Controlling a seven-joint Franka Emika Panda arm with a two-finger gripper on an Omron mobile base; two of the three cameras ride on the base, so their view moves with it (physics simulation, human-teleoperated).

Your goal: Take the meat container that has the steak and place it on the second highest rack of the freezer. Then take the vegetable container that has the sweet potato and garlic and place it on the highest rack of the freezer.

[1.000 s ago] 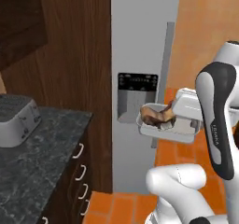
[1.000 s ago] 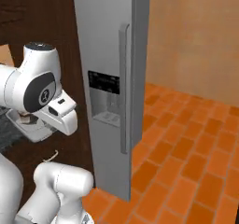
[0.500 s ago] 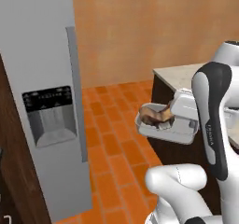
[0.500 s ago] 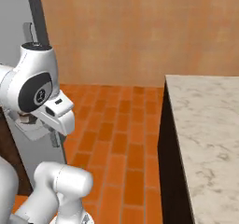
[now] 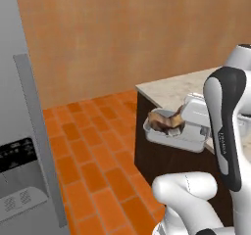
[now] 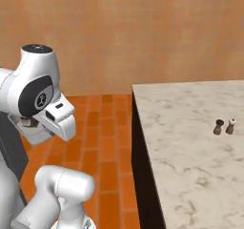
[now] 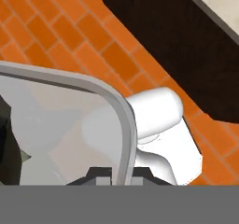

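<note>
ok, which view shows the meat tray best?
Left base view: the whole tray shows side-on at the arm's hand, meat inside. Hand view gives just its grey rim and pale floor up close. Right base view: the arm hides it.

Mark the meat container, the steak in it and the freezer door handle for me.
meat container [image 5: 169,139]: left base view, its grey front wall.
steak [image 5: 163,121]: left base view, the brown chunk above the rim.
freezer door handle [image 5: 38,131]: left base view, mid-length of the vertical bar.
</note>
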